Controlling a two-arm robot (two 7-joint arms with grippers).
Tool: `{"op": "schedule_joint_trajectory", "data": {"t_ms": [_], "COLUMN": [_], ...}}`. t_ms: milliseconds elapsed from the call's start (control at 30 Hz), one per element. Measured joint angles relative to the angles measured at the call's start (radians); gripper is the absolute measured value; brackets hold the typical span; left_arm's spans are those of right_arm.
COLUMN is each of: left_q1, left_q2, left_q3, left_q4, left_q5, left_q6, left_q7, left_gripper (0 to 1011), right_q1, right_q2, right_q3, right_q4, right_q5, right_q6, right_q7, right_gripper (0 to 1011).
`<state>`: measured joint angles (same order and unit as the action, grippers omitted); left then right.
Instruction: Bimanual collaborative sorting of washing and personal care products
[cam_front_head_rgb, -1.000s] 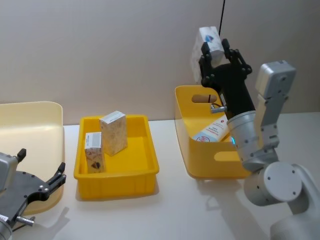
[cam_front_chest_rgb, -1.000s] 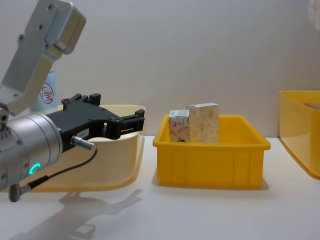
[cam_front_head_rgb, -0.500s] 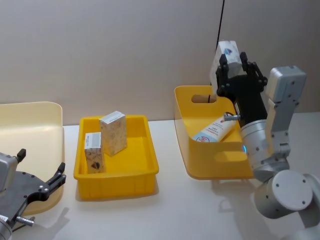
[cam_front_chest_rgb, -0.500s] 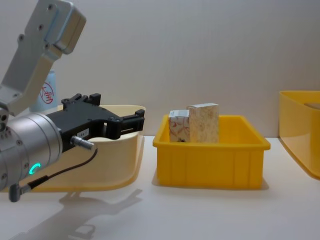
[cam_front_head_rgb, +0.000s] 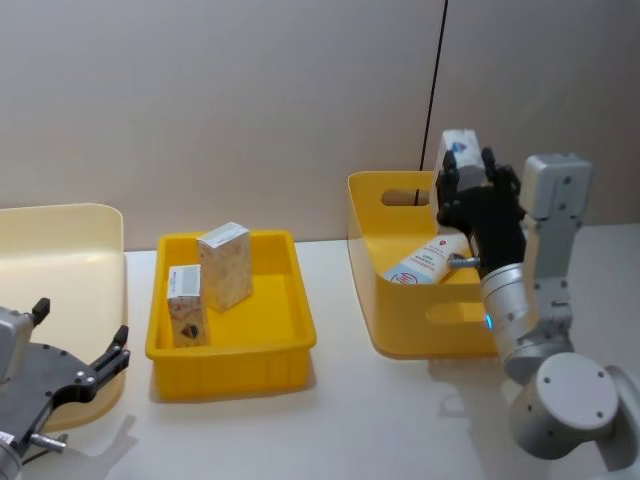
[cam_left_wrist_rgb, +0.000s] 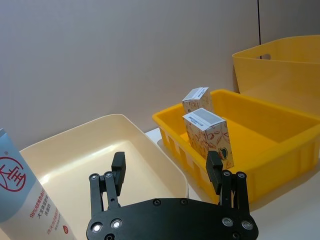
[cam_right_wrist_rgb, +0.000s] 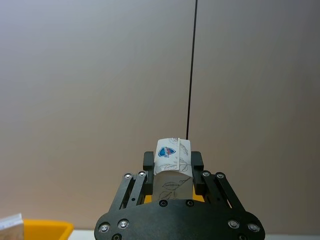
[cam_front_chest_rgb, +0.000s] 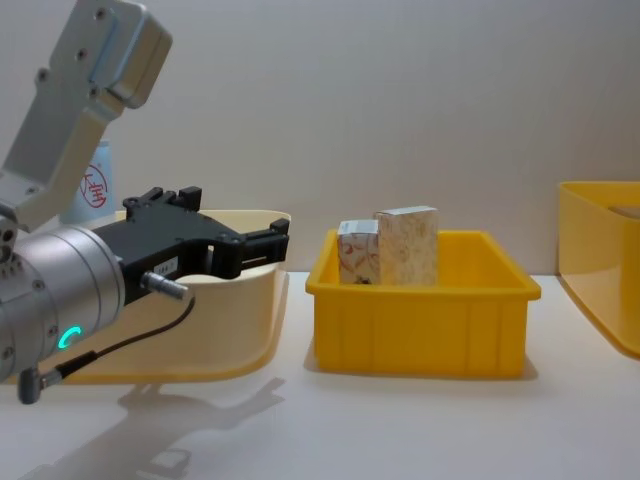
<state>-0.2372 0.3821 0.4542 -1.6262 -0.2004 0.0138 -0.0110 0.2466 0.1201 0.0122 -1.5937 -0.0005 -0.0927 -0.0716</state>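
Your left gripper (cam_left_wrist_rgb: 167, 172) sits spread wide with nothing in it, over the cream bin (cam_front_head_rgb: 60, 250) where one squeeze tube (cam_left_wrist_rgb: 25, 205) stands. Two cartons (cam_front_head_rgb: 210, 275) stand upright in the shallow yellow tray (cam_front_head_rgb: 290, 345). Your right gripper (cam_front_head_rgb: 470, 180) is clamped on a third carton (cam_front_head_rgb: 457, 150) above the deep yellow bin (cam_front_head_rgb: 385, 300), where another tube (cam_front_head_rgb: 425, 262) lies.

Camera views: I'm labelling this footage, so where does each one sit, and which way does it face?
Head: high, looking down at the middle yellow tray; right gripper holds a carton.
Chest: low, looking across the table at the two cartons side-on; left arm at left.
Left wrist: behind the open left gripper, facing the cream tub.
Right wrist: behind the right gripper, facing the wall.
Head and chest share the tray.
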Motion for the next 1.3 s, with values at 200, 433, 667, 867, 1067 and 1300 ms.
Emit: {"op": "schedule_joint_trajectory", "data": {"t_ms": [200, 433, 667, 867, 1067, 1300], "left_q1": [0.0, 0.0, 0.0, 0.0, 0.0, 0.0], "left_q2": [0.0, 0.0, 0.0, 0.0, 0.0, 0.0], "left_q3": [0.0, 0.0, 0.0, 0.0, 0.0, 0.0], "left_q4": [0.0, 0.0, 0.0, 0.0, 0.0, 0.0], "left_q5": [0.0, 0.0, 0.0, 0.0, 0.0, 0.0], "left_q6": [0.0, 0.0, 0.0, 0.0, 0.0, 0.0], "left_q7": [0.0, 0.0, 0.0, 0.0, 0.0, 0.0], "left_gripper": [1003, 1003, 1003, 1003, 1003, 1003], "right_q1": [-0.005, -0.01, -0.011, -0.01, -0.007, -0.006], "right_q2": [-0.009, -0.019, -0.031, -0.04, -0.048, -0.052], "right_q3": [0.003, 0.005, 0.004, 0.004, 0.003, 0.003], "right_q4": [0.025, 0.053, 0.081, 0.097, 0.11, 0.116], "right_q5": [-0.007, -0.014, -0.023, -0.03, -0.036, -0.039], "right_q6": [0.028, 0.052, 0.07, 0.078, 0.082, 0.085], "right_q7": [-0.003, -0.004, -0.004, -0.005, -0.006, -0.007], "right_gripper": [425, 425, 425, 425, 431, 591]}}
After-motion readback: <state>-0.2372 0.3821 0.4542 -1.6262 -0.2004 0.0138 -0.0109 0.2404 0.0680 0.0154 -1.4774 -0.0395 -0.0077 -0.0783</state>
